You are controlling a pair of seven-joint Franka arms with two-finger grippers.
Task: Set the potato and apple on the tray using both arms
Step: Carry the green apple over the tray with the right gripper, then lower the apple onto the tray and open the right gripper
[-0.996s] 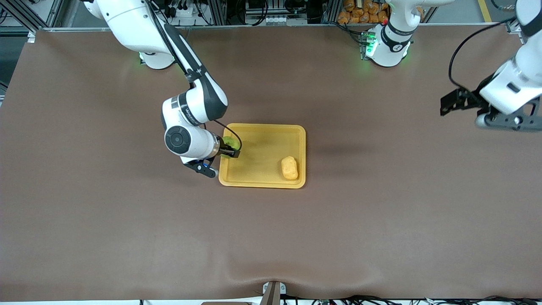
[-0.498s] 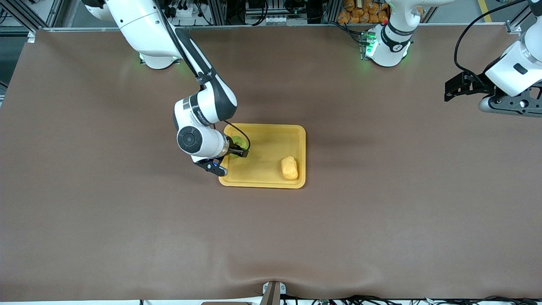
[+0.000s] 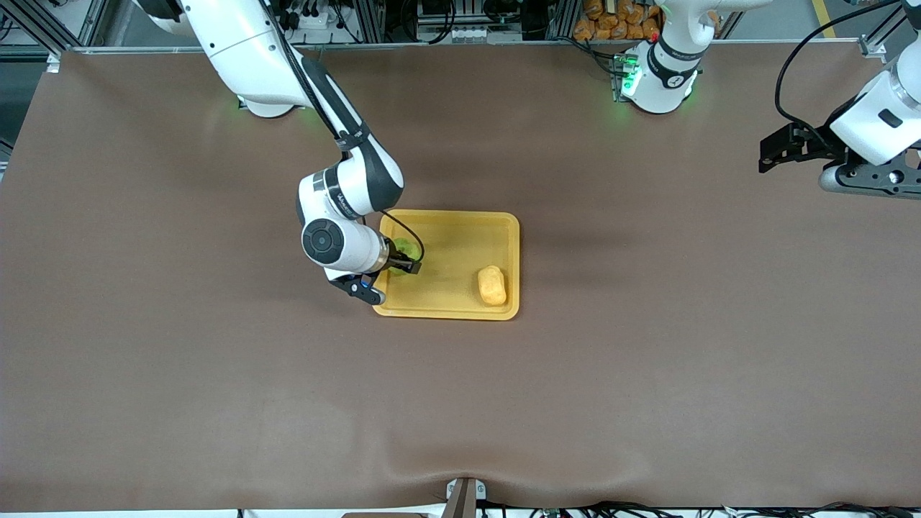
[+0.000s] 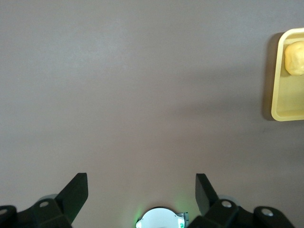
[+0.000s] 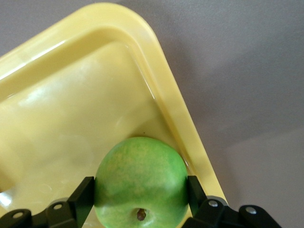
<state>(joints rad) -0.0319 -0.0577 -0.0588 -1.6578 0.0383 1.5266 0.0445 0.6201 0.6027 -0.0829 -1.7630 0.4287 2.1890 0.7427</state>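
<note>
- Both items are basically at the tray (image 3: 460, 219) now: potato (image 3: 492, 285) lies in it, toward the left arm's end.
- Right tool (image 3: 403, 263) clamps the apple (image 5: 141, 183) just over the tray floor by the rim at the right arm's end, so it only needs letting go.
- Left tool (image 4: 141, 192) waits spread wide and empty over bare worktop (image 3: 647, 374).

The left end effector (image 4: 137, 192) hangs with its fingers (image 4: 76, 192) spread wide over bare brown counter (image 4: 133, 85). Off toward the right arm's end, the tray (image 4: 285, 111) rim shows, the potato (image 4: 295, 58) lying in it.
</note>
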